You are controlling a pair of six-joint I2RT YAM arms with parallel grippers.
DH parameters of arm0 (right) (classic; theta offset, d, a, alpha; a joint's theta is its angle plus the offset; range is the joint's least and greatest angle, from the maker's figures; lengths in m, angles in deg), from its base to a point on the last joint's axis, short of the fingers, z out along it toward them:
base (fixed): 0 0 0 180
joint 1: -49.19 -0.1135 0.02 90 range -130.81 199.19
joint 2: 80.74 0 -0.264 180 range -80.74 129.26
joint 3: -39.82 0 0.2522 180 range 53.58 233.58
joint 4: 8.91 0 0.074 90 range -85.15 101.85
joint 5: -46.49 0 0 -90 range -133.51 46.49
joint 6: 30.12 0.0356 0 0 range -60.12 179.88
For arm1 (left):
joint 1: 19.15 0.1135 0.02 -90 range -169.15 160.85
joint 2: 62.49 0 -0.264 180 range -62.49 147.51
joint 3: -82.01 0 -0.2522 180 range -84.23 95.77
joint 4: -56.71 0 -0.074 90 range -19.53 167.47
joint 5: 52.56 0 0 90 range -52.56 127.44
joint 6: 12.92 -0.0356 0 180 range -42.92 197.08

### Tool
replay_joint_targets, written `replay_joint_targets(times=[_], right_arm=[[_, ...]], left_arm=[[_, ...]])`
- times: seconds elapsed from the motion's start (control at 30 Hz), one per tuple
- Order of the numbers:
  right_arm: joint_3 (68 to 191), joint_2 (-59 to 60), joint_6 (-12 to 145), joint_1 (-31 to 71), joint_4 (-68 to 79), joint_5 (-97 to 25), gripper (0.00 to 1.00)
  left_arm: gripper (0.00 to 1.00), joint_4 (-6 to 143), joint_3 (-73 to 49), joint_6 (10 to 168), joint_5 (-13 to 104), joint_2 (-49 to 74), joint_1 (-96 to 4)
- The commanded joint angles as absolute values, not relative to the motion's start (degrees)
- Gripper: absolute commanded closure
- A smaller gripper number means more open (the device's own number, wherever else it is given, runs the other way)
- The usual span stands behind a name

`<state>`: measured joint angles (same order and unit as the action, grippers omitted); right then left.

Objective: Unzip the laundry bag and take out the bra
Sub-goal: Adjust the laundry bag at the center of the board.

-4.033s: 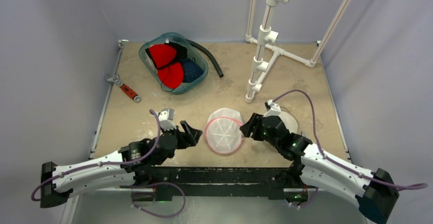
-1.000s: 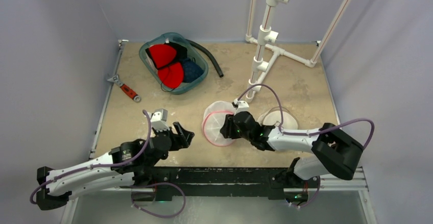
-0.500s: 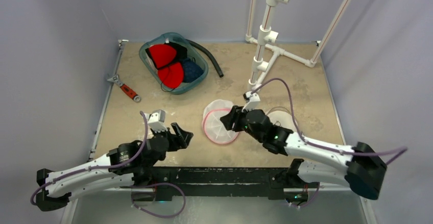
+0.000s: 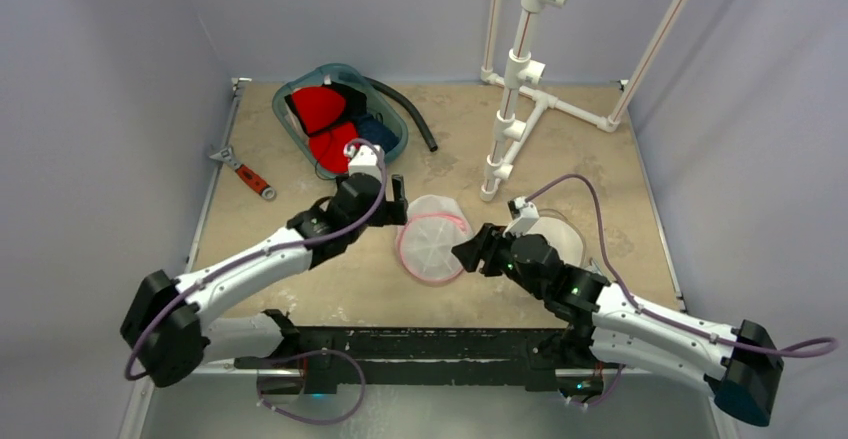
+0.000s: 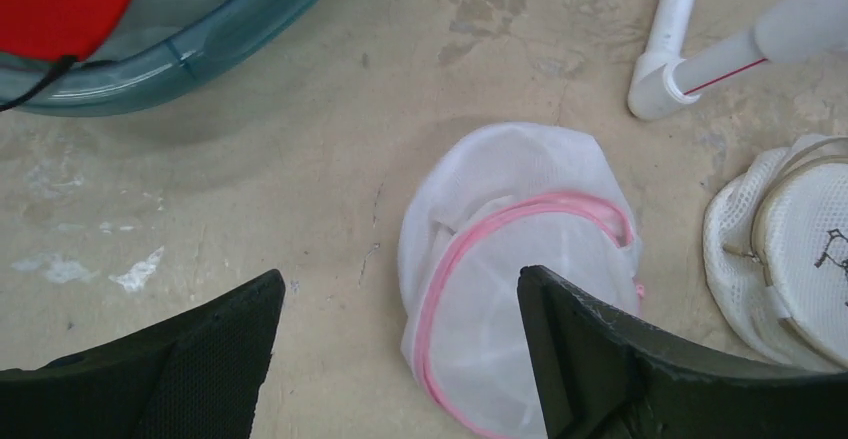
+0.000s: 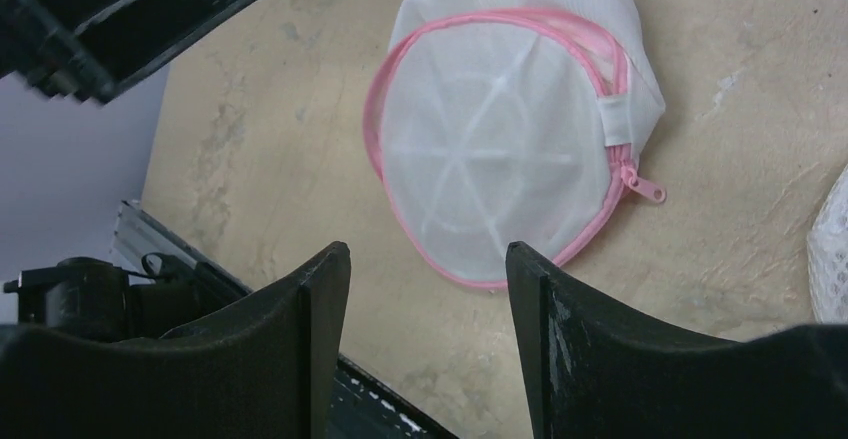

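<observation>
Left gripper (image 5: 398, 284) spread wide and empty, hovering at the far-left edge of a round white mesh laundry bag with pink zipper trim (image 4: 432, 247); right gripper (image 6: 428, 251) parted partway, holding nothing, poised at the bag's near-right edge. Bag lying flat on tan tabletop (image 4: 300, 289) between both arms, pink zipper pull (image 6: 643, 187) facing a second white mesh laundry bag just beside it.

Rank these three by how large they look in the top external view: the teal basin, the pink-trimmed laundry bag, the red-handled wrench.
1. Teal basin: clearly largest.
2. Laundry bag: middle.
3. Red-handled wrench: smallest, long but thin.
</observation>
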<state>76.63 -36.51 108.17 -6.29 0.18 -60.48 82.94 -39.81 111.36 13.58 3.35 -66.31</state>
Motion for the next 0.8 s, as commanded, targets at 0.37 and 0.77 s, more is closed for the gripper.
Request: replay_joint_targets(times=[0.37,0.77], right_arm=[[69.3,-46.3,115.7,-6.3,0.9,-55.3,0.38],[68.2,-48.3,119.5,-6.3,2.3,-54.7,0.39]], left_arm=[[0.39,72.0,-27.6,103.2,43.9,31.1,-55.0],[0.74,64.9,-33.7,109.8,44.3,34.6,-54.9]])
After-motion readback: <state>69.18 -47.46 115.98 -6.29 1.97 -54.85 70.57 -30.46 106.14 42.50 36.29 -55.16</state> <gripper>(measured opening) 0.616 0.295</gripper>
